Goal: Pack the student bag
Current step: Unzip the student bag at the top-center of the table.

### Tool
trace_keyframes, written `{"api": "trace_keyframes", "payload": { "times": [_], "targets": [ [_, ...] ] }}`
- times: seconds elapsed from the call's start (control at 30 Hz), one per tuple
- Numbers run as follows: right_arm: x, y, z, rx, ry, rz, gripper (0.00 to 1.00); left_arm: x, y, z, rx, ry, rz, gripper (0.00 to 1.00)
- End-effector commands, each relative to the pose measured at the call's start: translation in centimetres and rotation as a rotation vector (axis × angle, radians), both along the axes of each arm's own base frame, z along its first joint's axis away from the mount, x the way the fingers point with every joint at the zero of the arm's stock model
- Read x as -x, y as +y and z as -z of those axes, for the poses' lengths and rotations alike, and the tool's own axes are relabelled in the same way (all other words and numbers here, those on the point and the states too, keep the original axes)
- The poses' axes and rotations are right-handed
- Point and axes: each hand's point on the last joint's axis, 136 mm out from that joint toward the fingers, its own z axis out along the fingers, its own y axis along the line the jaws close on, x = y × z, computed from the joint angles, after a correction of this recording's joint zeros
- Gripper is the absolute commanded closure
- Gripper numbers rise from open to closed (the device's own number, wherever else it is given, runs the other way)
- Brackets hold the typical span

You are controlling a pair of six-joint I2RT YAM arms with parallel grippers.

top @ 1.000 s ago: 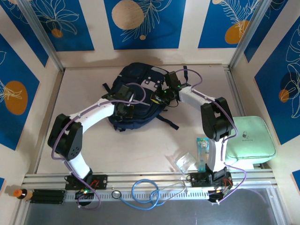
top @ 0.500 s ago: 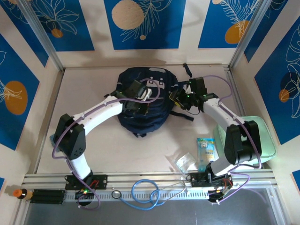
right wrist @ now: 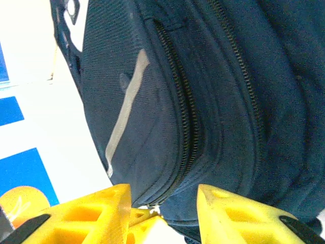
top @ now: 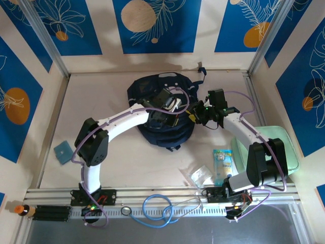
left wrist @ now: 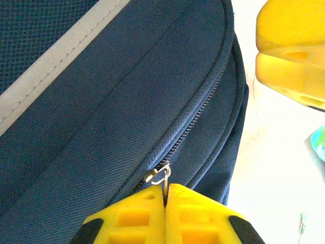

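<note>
The student bag [top: 165, 127], a dark navy backpack with a pale stripe [left wrist: 56, 56], lies at the back middle of the table. My left arm reaches over it. My left gripper [left wrist: 165, 187] is shut on the metal zip pull [left wrist: 161, 175] of a closed zipper near the bag's right edge. In the top view my left gripper [top: 170, 105] sits on top of the bag. My right gripper [top: 197, 113] is beside the bag's right side. In the right wrist view my right gripper [right wrist: 162, 195] stands open, and the bag [right wrist: 213, 101] with its zippers lies just ahead of the fingertips.
A mint green zip case [top: 271, 150] lies at the right, partly under my right arm. A snack packet [top: 222, 160] and a clear plastic bag [top: 198, 175] lie near the front. A teal square [top: 63, 151] is at the left. A blue cable [top: 157, 208] coils on the front rail.
My left gripper has moved right across the bag, still shut on the zip pull. The bag has shifted and turned. My right gripper drew back to the bag's right side and opened.
</note>
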Motion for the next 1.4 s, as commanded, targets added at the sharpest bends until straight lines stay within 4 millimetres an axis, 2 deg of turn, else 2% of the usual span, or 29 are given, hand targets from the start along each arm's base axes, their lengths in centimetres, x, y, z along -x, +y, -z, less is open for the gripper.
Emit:
{"api": "trace_keyframes", "payload": {
  "times": [0.0,0.1,0.37,0.5,0.67,0.83,1.17,1.37],
  "targets": [
    [-0.8,1.3,-0.3,-0.067,-0.003,-0.043,0.63,0.0,-1.8,-1.7,0.081,-0.012,0.019,1.00],
    [-1.3,2.2,-0.2,-0.062,0.012,-0.087,0.67,0.1,-1.6,-1.6,0.078,-0.011,0.018,1.00],
    [-0.8,1.2,2.6,0.025,0.087,-0.019,0.70,0.3,-1.6,-1.7,0.082,-0.009,0.015,1.00],
    [-1.1,1.2,2.9,0.036,0.089,-0.021,0.83,0.4,-1.4,-1.5,0.071,-0.002,0.020,1.00],
    [-1.7,0.4,2.3,0.083,0.059,-0.002,0.92,1.1,-0.3,-1.0,0.012,0.013,0.053,1.00],
    [-2.2,-0.8,1.6,0.135,0.027,0.026,0.95,2.6,2.7,0.1,-0.090,0.049,0.083,1.00],
    [-2.8,-1.7,1.6,0.195,0.017,0.045,0.98,5.8,11.6,3.1,-0.342,0.156,0.027,1.00],
    [-2.8,-2.5,2.1,0.258,0.017,0.051,0.99,4.6,16.4,4.2,-0.483,0.183,-0.098,1.00]
  ]
}}
